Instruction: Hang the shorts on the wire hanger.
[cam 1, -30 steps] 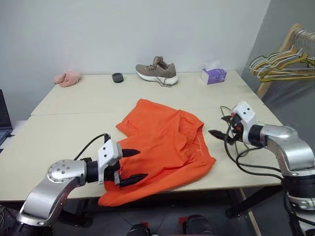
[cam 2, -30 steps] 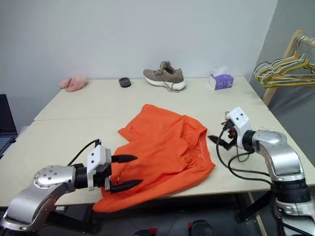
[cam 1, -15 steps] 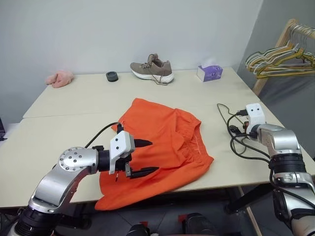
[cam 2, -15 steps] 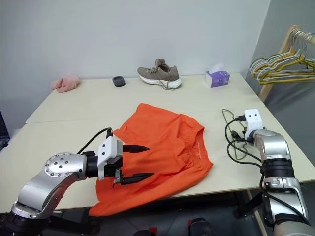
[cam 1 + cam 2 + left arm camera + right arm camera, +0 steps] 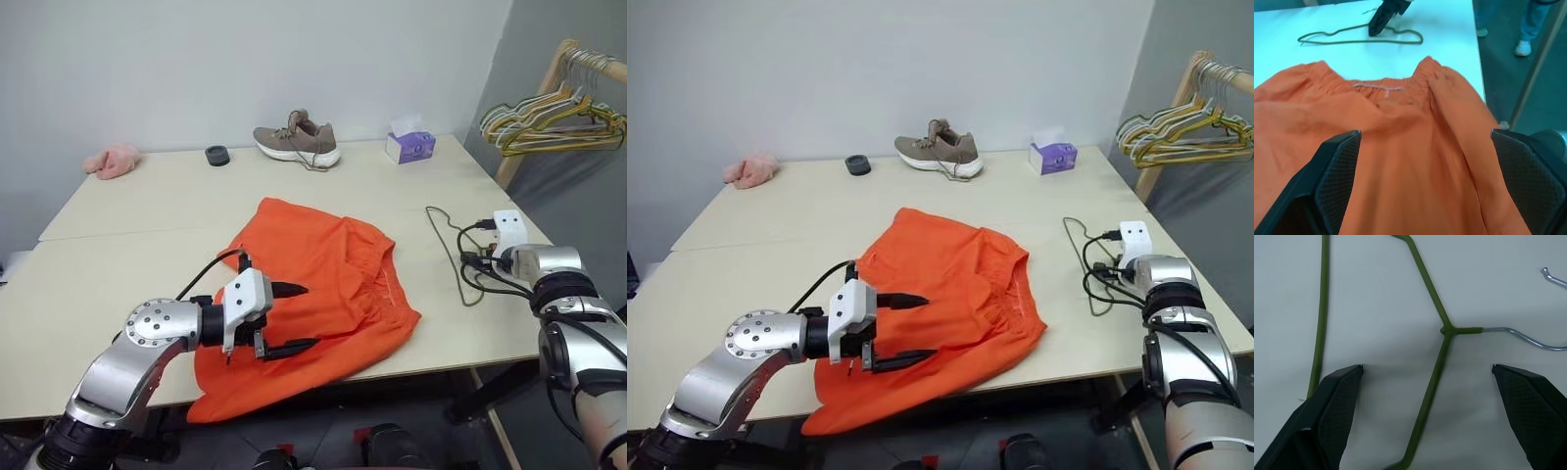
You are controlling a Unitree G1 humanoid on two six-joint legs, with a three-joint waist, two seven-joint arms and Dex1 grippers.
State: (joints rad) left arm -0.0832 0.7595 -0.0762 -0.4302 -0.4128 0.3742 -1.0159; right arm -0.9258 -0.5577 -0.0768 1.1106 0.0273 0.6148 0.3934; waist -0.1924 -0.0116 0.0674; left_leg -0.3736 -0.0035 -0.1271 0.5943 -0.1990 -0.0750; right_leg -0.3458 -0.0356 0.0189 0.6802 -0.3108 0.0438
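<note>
Bright orange shorts (image 5: 313,284) spread flat mid-tabletop, hem spilling over the near edge. Hovering right above that near part: left gripper (image 5: 284,318), fingers spread wide, clutching nothing. Over by the right edge, wire hanger (image 5: 446,245) flat on the tabletop (image 5: 127,245), apart from the shorts. Poised over its neck: right gripper (image 5: 1425,377), jaws wide too, empty, wire running between the fingers without touching. Along the far edge: pink cloth (image 5: 113,160), small black ring (image 5: 217,155), shoe (image 5: 297,141), tissue box (image 5: 409,147). Off the far right corner, rack of hangers (image 5: 549,108).
</note>
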